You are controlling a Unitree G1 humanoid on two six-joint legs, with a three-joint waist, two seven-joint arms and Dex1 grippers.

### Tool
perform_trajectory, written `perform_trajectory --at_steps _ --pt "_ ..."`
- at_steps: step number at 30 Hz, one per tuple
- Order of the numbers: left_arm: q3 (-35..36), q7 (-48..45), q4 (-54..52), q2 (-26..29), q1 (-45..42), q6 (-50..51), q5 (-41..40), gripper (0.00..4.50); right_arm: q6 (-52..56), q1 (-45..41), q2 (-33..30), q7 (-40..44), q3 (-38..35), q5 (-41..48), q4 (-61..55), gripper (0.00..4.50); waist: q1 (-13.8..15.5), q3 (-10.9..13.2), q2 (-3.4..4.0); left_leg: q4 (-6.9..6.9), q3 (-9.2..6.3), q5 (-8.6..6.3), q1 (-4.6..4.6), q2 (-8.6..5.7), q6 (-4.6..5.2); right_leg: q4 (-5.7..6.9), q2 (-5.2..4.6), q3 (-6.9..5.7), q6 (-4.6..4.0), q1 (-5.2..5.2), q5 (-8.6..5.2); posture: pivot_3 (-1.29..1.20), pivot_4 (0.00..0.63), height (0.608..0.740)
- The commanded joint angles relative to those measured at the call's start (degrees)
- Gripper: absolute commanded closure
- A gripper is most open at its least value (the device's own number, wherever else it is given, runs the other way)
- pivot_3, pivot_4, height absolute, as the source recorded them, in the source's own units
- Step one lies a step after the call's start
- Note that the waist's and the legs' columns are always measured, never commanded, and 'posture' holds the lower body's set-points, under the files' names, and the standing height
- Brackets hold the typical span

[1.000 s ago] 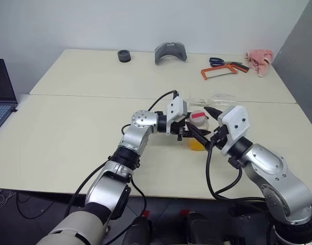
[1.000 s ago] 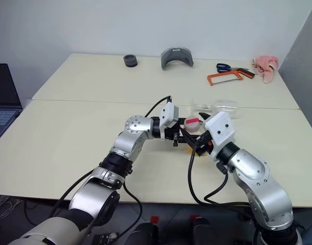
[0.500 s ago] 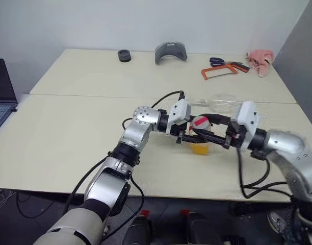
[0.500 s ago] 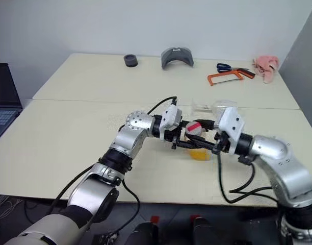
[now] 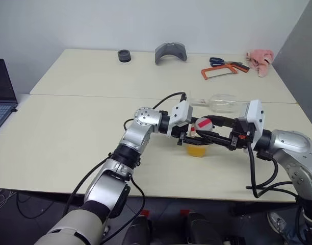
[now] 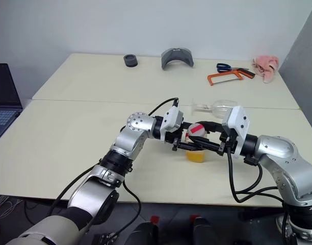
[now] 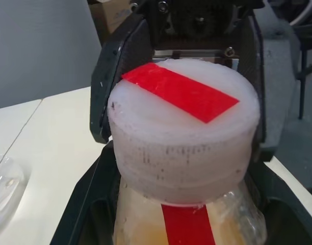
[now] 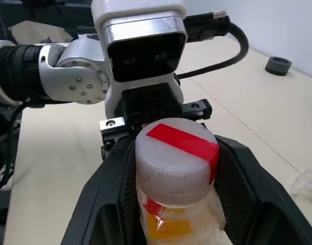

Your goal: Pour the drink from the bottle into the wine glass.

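Looking down from the left eye view, the bottle (image 5: 199, 137) is held upright above the table's (image 5: 69, 138) middle, its white cap (image 5: 202, 124) crossed by a red strip and the drink (image 5: 197, 149) showing orange at its base. The left gripper (image 5: 189, 137) reaches in from nine o'clock and pinches the bottle's body. The right gripper (image 5: 209, 133) reaches in from three o'clock, its black fingers flanking the cap. The wine glass (image 5: 221, 102) lies on its side just past the bottle at one o'clock. Far off at twelve o'clock sit a black ring (image 5: 124, 55) and a grey curved piece (image 5: 171, 52); at one to two o'clock lie an orange hacksaw (image 5: 223, 71), blue-handled scissors (image 5: 218, 62) and a pink cloth (image 5: 261, 60). A laptop (image 5: 2, 92) sits at nine o'clock.

The right eye view shows the same layout.

From the left wrist view, the cap fills the centre, with the right gripper's fingers (image 7: 112, 81) hugging both its sides; I cannot tell whether they press it.

From the right wrist view, the right gripper's fingers (image 8: 115, 130) flank the cap.
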Motion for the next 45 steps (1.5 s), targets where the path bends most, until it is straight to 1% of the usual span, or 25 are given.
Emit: perform_trajectory --at_steps 1,8,10,12,14,22,25,27,29,33,38,45 --pt "3.7 2.9 -2.3 2.5 0.8 1.4 -1.4 2.33 -0.1 1.1 0.4 -3.4 -3.7 -0.1 -2.9 2.64 0.0 0.0 0.00 0.00 -0.01 0.00 0.00 0.00 0.00 0.00 0.00 -0.01 0.00 0.00 0.00 0.00 0.150 0.740" --pt "3.6 4.3 -3.1 2.6 1.0 1.8 -1.8 2.33 1.0 1.0 2.3 -6.8 -3.2 1.2 -4.8 2.64 0.0 0.0 0.00 0.00 0.00 0.00 -0.01 -0.01 0.00 0.00 0.00 0.00 0.00 0.00 0.00 0.00 0.150 0.740" --pt "3.4 4.4 -3.2 2.7 1.1 1.7 -1.8 2.33 1.1 0.8 2.9 -7.7 -2.9 0.9 -5.0 1.90 0.0 0.0 0.00 0.00 -0.01 0.00 0.00 -0.01 0.00 -0.01 0.00 0.00 0.00 0.00 0.00 0.00 0.150 0.740" --pt "3.1 4.4 -3.3 2.7 1.2 1.4 -1.8 2.33 1.2 0.5 3.6 -8.7 -2.4 0.7 -5.3 1.30 -0.2 0.0 0.00 0.00 0.01 0.00 0.02 0.01 0.00 0.00 0.02 0.02 0.00 0.00 0.00 0.00 0.150 0.740" --pt "2.9 4.4 -3.4 2.8 1.3 1.4 -1.7 2.33 1.3 0.5 3.7 -9.1 -2.3 0.5 -5.5 0.60 -0.1 0.0 0.00 -0.02 -0.01 0.00 0.03 0.02 0.00 0.00 0.04 0.00 0.00 0.00 0.00 0.00 0.150 0.740" --pt "2.8 4.7 -3.2 2.9 1.3 1.2 -1.5 2.33 2.1 1.8 3.6 -11.5 -3.6 0.8 -6.8 0.59 0.1 0.0 0.00 0.00 -0.01 0.00 -0.02 -0.04 0.00 -0.03 -0.03 -0.01 0.00 0.00 0.00 0.00 0.150 0.740" --pt "3.0 5.6 -2.8 2.9 1.2 0.7 -1.1 2.33 2.6 3.6 3.3 -12.8 -4.8 0.8 -9.4 0.59 0.1 0.0 0.00 0.00 0.00 0.00 -0.02 -0.03 0.00 -0.03 -0.03 0.00 0.00 0.00 0.00 0.00 0.150 0.740" --pt "3.2 6.1 -2.3 2.9 1.2 0.3 -1.0 2.33 3.2 3.9 4.0 -15.4 -4.6 0.2 -12.1 0.59 0.1 0.0 0.00 -0.01 -0.01 0.00 -0.02 -0.03 0.00 -0.02 -0.02 0.00 0.00 0.00 0.00 0.00 0.150 0.740" --pt "3.2 6.3 -1.9 2.9 1.1 0.1 -1.0 2.33 3.8 3.5 4.8 -17.9 -3.9 -0.6 -13.5 0.59 0.0 0.0 0.00 -0.01 -0.01 0.00 -0.01 -0.02 0.00 -0.01 -0.02 0.00 0.00 0.00 0.00 0.00 0.150 0.740" --pt "3.1 6.5 -0.9 2.4 0.6 -0.4 -1.0 2.33 3.7 2.8 7.1 -23.2 1.7 -7.0 -14.8 0.59 0.0 0.0 0.01 -0.01 -0.01 0.00 0.01 0.00 0.00 0.00 0.03 0.00 0.00 0.00 0.00 0.00 0.150 0.740" --pt "3.2 6.5 0.6 1.6 -0.4 -0.5 -1.2 2.33 5.5 2.2 9.2 -24.9 5.4 -8.5 -16.3 0.59 0.0 0.0 0.01 -0.01 -0.01 0.00 -0.01 -0.03 -0.01 -0.02 0.00 0.00 0.00 0.00 0.00 0.00 0.150 0.740" --pt "3.5 5.9 2.6 1.5 -1.7 -0.3 -1.3 2.33 7.3 1.7 12.3 -27.3 7.9 -10.3 -16.0 0.59 0.0 0.0 0.01 -0.01 -0.02 0.00 0.00 -0.03 0.00 -0.02 0.00 0.00 0.00 0.00 0.00 0.00 0.150 0.740"
